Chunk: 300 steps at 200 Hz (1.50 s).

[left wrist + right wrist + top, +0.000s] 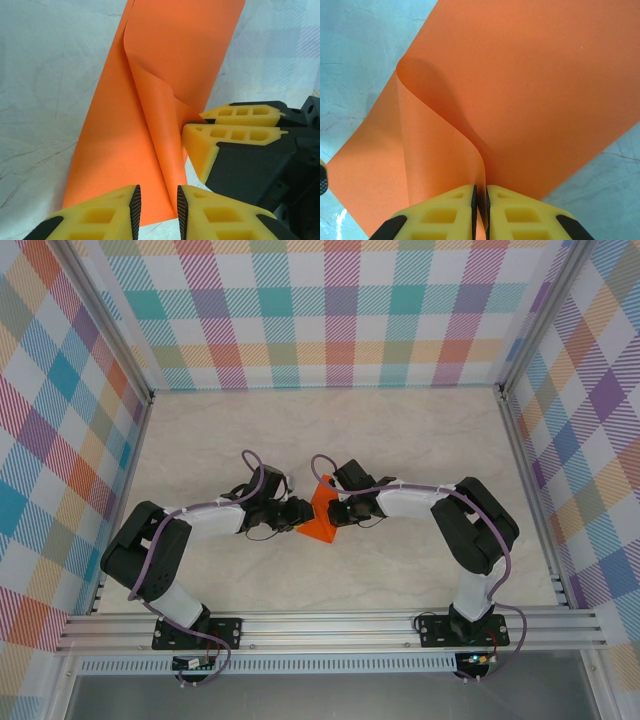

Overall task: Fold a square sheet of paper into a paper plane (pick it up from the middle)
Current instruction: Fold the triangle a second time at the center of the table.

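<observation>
The square sheet of paper (pixel 321 516) is bright orange and lies mid-table between the two arms, with one part lifted into a curved ridge (pixel 160 130). My right gripper (pixel 480 200) is shut on the raised edge of the sheet (pixel 545 90), and its yellow fingers (pixel 235 134) come in from the right in the left wrist view. My left gripper (pixel 158 207) is open, a narrow gap between its pads, straddling the near end of the ridge without pinching it. From above, the left gripper (pixel 303 515) and the right gripper (pixel 337 508) meet at the sheet. The paper plane is out of view.
The pale marble-look table (pixel 400 440) stretches behind and to both sides of the arms. Checked walls (pixel 330 310) close the back and sides. An aluminium rail (pixel 330 625) runs along the near edge by the arm bases.
</observation>
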Tool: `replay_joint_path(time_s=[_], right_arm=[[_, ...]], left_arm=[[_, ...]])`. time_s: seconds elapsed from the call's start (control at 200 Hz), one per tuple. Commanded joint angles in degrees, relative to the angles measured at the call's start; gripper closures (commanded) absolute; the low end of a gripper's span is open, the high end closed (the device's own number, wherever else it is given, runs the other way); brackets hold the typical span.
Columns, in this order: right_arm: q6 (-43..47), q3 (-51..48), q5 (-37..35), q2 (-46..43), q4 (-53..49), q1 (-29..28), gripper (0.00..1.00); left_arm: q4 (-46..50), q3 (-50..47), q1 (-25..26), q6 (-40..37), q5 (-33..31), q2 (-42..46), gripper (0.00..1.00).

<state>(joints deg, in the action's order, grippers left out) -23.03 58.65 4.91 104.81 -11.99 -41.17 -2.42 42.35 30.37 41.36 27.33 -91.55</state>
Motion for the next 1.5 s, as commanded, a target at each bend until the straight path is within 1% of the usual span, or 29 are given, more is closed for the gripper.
replay_joint_path(time_s=[0.0, 0.235, 0.335, 0.535, 0.81, 1.135, 1.355, 1.495], right_arm=[[0.71, 1.07, -1.05, 1.97, -1.31, 0.34, 0.85], [0.61, 0.91, -1.05, 1.92, -1.22, 0.39, 0.86], [0.63, 0.85, -0.96, 1.84, -1.23, 0.38, 0.86], [0.7, 0.85, -1.07, 1.74, -1.25, 0.4, 0.86], [0.7, 0.94, -1.07, 2.15, -1.24, 0.36, 0.86], [0.75, 1.11, -0.87, 2.24, -1.15, 0.39, 0.86], [0.55, 1.53, -0.89, 2.33, -1.3, 0.39, 0.86], [-0.03, 2.18, -0.57, 1.54, -1.9, 0.39, 0.83]], left_arm=[[-3.44, 1.53, 1.09, 2.34, 0.06, 0.59, 0.74], [-11.09, 1.95, 1.08, 7.34, 0.44, -3.78, 0.83], [-16.49, 1.73, 1.07, 10.31, 2.19, -6.47, 0.84], [-19.75, 1.71, 1.09, 12.12, 2.22, -9.52, 0.84], [-20.87, 1.74, 1.09, 12.43, 2.51, -10.13, 0.84], [-22.42, 2.65, 1.09, 12.58, 3.56, -13.98, 0.83], [-18.94, 1.72, 1.09, 11.09, 0.49, -14.49, 0.83], [-18.75, 1.15, 1.09, 10.8, -0.52, -15.62, 0.83]])
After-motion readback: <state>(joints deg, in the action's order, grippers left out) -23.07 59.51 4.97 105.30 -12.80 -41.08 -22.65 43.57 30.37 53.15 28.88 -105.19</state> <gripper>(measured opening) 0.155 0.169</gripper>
